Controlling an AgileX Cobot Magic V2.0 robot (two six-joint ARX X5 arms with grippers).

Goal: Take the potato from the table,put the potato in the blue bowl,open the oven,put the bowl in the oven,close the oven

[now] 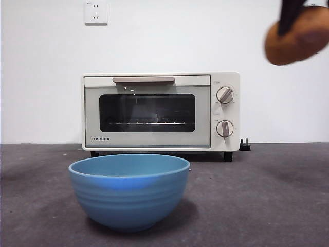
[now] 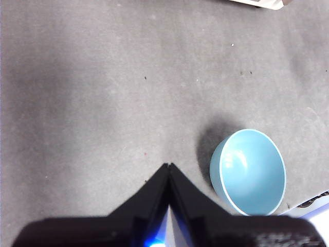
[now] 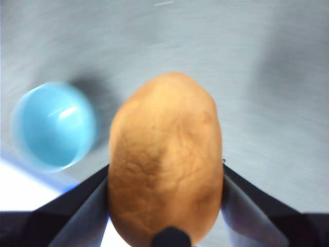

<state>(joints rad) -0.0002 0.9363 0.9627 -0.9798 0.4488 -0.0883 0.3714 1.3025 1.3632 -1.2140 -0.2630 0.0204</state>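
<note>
The golden-brown potato (image 1: 297,37) (image 3: 165,159) hangs high at the upper right of the front view, held between the black jaws of my right gripper (image 1: 289,20) (image 3: 165,180), which is shut on it. It is well above the table (image 1: 267,195) and to the right of the blue bowl (image 1: 129,189) (image 3: 54,125) (image 2: 249,171). The bowl stands empty on the table in front of the cream oven (image 1: 160,110), whose door is closed. My left gripper (image 2: 168,167) is shut and holds nothing, hovering over bare table beside the bowl.
A white wall socket (image 1: 96,11) sits on the wall above the oven. A black plug (image 1: 245,145) lies by the oven's right foot. Dark grey table surface stretches on both sides of the bowl.
</note>
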